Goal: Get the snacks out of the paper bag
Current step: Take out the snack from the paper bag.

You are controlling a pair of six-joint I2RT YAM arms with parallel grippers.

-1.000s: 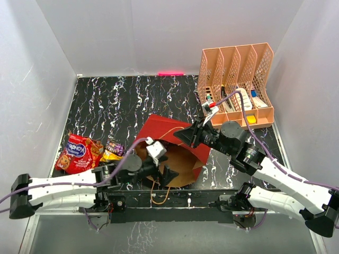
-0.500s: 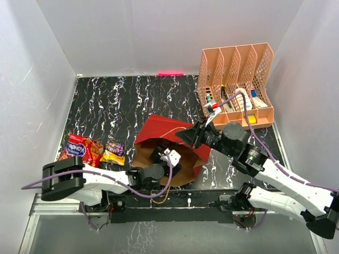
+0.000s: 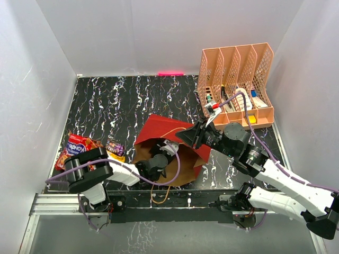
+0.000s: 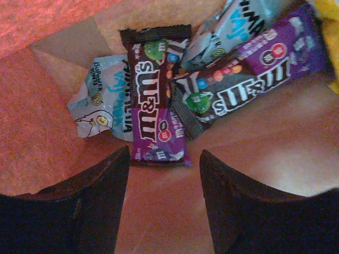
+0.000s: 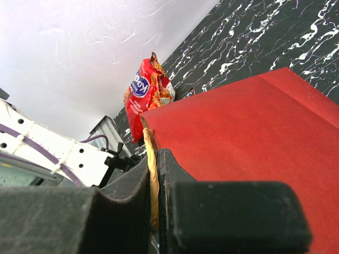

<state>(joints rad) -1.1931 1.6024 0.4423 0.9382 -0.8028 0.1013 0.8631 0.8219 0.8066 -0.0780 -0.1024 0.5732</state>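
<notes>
The dark red paper bag lies on its side, its mouth facing the near edge. My left gripper is inside the mouth. In the left wrist view it is open and empty over the kraft floor. Just beyond its tips lies a purple candy packet, with another purple one, silver packets and a yellow edge behind. My right gripper is shut on the bag's twisted cord handle and holds the upper side up.
The large red crinkly snack bag and a yellow and a purple packet lie on the black marbled table left of the bag. The peach mesh rack stands at the back right. White walls close in three sides.
My left arm has moved down and pushed its gripper deeper into the bag's mouth. The right gripper has kept its hold on the handle.
</notes>
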